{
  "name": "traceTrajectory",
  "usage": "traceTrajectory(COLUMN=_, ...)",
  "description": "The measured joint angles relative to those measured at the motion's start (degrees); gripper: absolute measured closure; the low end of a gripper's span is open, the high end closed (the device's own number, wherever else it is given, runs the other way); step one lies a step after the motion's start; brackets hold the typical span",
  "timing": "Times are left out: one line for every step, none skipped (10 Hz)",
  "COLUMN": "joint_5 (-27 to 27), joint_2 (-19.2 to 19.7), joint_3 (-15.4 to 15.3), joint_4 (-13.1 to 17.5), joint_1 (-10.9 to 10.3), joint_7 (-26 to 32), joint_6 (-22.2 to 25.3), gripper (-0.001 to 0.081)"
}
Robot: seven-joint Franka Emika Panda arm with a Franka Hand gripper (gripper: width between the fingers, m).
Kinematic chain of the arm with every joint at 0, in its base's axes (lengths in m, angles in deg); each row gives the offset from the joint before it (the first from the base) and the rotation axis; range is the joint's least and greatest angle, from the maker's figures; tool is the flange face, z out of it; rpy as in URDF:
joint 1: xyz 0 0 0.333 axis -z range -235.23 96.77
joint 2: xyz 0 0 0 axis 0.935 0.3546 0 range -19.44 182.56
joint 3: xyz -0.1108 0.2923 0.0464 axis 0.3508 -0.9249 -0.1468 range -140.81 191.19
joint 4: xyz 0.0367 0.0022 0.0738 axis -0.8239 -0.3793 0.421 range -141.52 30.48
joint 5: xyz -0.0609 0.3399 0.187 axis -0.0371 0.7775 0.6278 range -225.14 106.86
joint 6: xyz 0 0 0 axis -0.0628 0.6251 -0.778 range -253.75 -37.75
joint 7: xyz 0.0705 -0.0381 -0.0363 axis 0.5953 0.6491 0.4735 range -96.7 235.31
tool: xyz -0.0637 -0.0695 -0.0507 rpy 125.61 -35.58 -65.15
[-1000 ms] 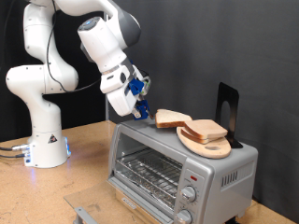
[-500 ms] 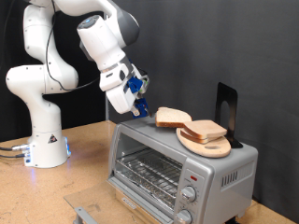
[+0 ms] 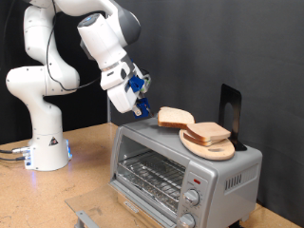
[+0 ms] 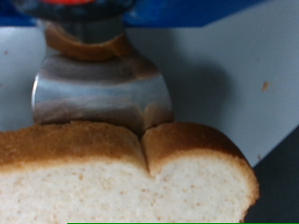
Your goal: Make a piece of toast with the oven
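Wrist view: the piece of toast fills the foreground, pale crumb with a brown crust and a notch in the crust line. It is tilted, one edge lifted off the grey top of the oven. A metal spatula sits between the fingers in this view. Only a blue and red strip of the hand shows at the frame edge, so I cannot tell how wide the gripper stands.

Exterior view, near to far: the oven sits at about 5 o'clock in the frame on the counter. Its wire rack shows in the front and two knobs sit at the lower corner.

Above the oven roof, the piece of toast is held up on the spatula at the edge nearest the arm. A second slice rests on a round wooden board just beyond it, at 4 o'clock from the first. A black stand is upright behind the board.

The gripper hangs at 9 o'clock from the toast, close to it but apart, tilted down toward it.

Change over the last second: the hand has moved only very slightly up, and the toast with it. My read is that the bread is being lifted off the roof on the spatula, not in the oven, and no grasp on it is made.
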Motion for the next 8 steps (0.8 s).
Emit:
traceTrajectory(joint_5=1.51, joint_2=-0.36, joint_3=0.06, joint_4=0.04, joint_1=-0.01, joint_7=0.22, joint_6=-0.64, gripper=0.0313)
traceTrajectory(joint_5=2.61, joint_2=-0.87, joint_3=0.31, joint_4=0.08, joint_1=-0.02, joint_7=0.98, joint_6=-0.85, gripper=0.0313)
traceTrajectory(joint_5=3.07, joint_2=-1.46, joint_3=0.78, joint_4=0.12, joint_1=-0.02, joint_7=1.59, joint_6=-0.73, gripper=0.0313)
traceTrajectory(joint_5=3.13, joint_2=-2.00, joint_3=1.27, joint_4=0.18, joint_1=-0.02, joint_7=1.76, joint_6=-0.25, gripper=0.0313)
traceTrajectory(joint_5=3.12, joint_2=-2.56, joint_3=1.94, joint_4=0.21, joint_1=-0.01, joint_7=1.88, joint_6=0.64, gripper=0.0313)
traceTrajectory(joint_5=2.95, joint_2=-3.08, joint_3=2.63, joint_4=0.23, joint_1=0.01, joint_7=2.02, joint_6=1.39, gripper=0.0313)
traceTrajectory(joint_5=1.68, joint_2=-3.45, joint_3=3.26, joint_4=0.42, joint_1=0.19, joint_7=2.01, joint_6=3.05, gripper=0.0313)
traceTrajectory(joint_5=0.18, joint_2=-3.54, joint_3=3.79, joint_4=0.83, joint_1=0.53, joint_7=2.01, joint_6=4.88, gripper=0.0313)
